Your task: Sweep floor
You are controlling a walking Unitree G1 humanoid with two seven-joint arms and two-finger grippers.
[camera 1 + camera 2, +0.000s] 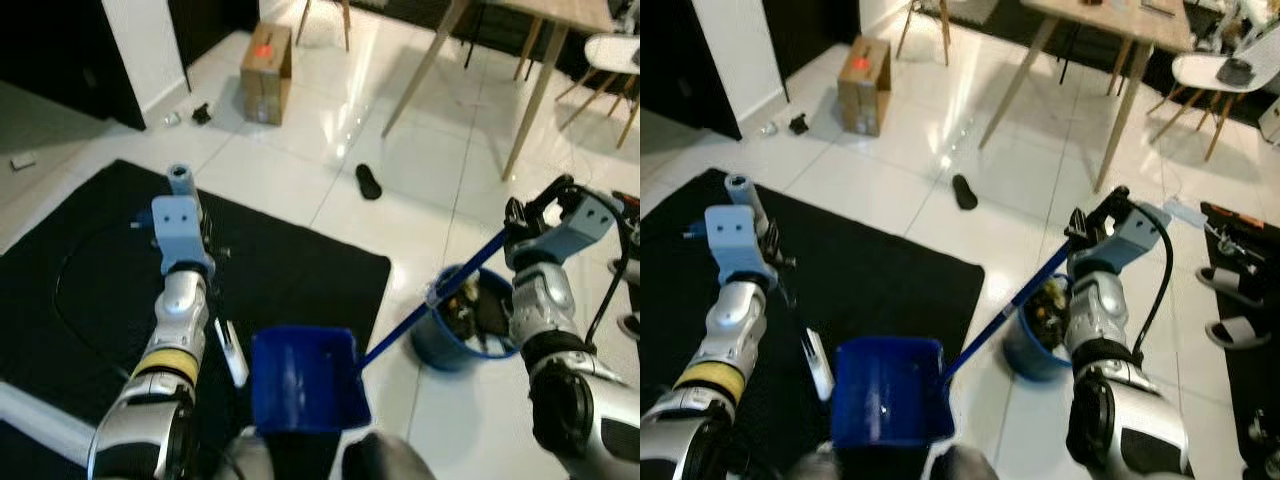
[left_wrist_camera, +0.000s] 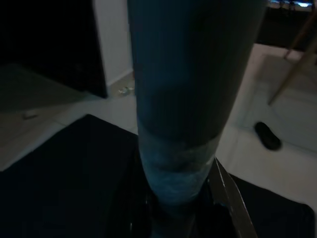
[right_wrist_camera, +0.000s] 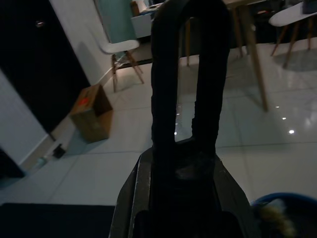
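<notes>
My left gripper [image 1: 205, 250] is held out over the black rug [image 1: 300, 270], shut on the broom handle [image 1: 180, 178]. The handle's grey top sticks up past the wrist, and its thick shaft [image 2: 178, 148] sits between the fingers in the left wrist view. My right gripper [image 1: 520, 218] is raised at the right, shut on the long blue dustpan handle [image 1: 440, 290]. That handle slants down to the blue dustpan [image 1: 305, 380] close in front of me. A blue bin [image 1: 450, 345] holding rubbish stands on the white tiles just under the handle.
A cardboard box [image 1: 266, 60] stands far ahead by the wall, with small bits [image 1: 201, 113] beside it. A black slipper [image 1: 368, 181] lies on the tiles. Wooden table legs [image 1: 535, 100] and chairs [image 1: 1225, 75] are at the back right. Slippers [image 1: 1240, 330] lie at the far right.
</notes>
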